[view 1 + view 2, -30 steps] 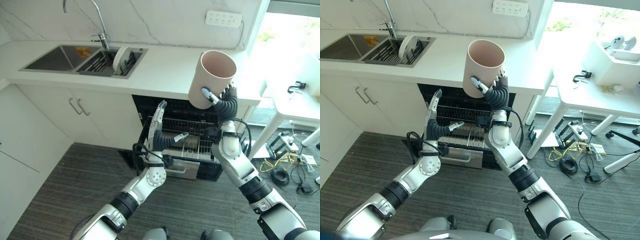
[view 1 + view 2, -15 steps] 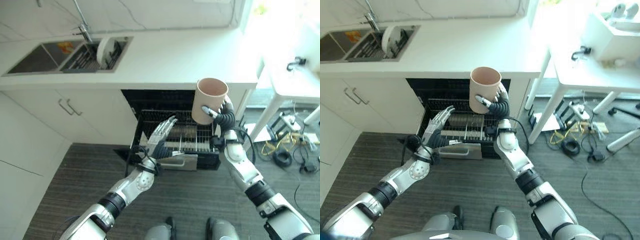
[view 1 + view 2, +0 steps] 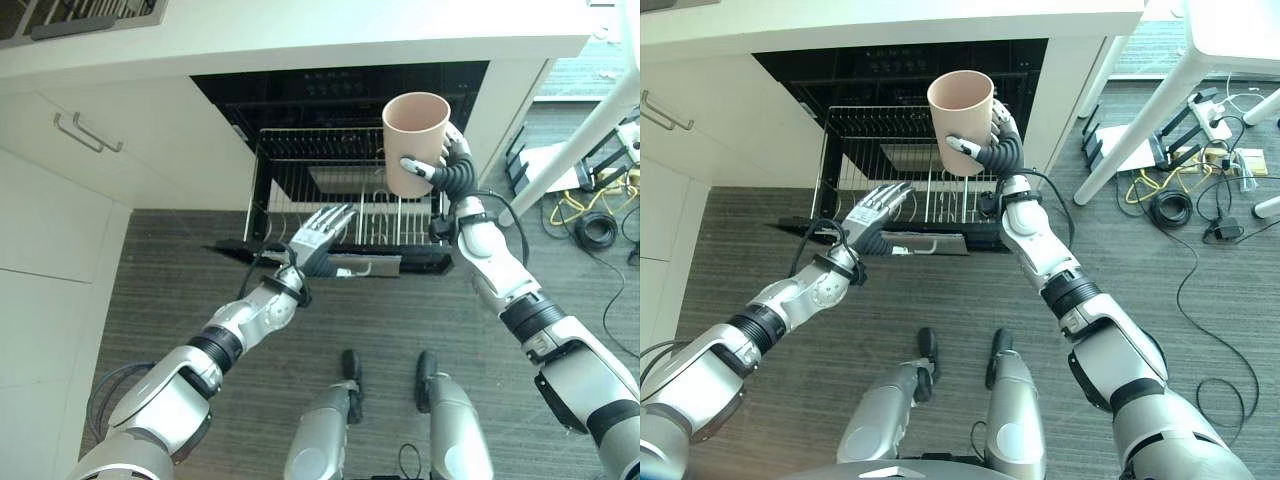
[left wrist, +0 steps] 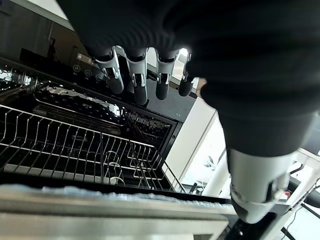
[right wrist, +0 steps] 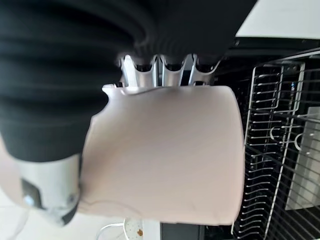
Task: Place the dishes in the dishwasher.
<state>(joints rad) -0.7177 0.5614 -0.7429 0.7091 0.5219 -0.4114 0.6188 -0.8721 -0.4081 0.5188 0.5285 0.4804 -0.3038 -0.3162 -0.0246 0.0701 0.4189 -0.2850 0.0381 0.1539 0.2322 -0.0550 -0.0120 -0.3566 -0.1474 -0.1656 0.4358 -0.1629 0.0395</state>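
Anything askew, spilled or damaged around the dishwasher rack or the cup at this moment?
Nothing stands out. The right hand holds the beige cup upright, mouth up, above the pulled-out dishwasher rack. The left hand is open, near the rack's front edge. No spill or damage shows.

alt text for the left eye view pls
The robot's right hand holds an upright beige cup above the pulled-out wire rack of an open dishwasher. Its left hand, fingers straight, reaches toward the rack's front edge.

Sink (image 3: 80,15) (top edge) cut off
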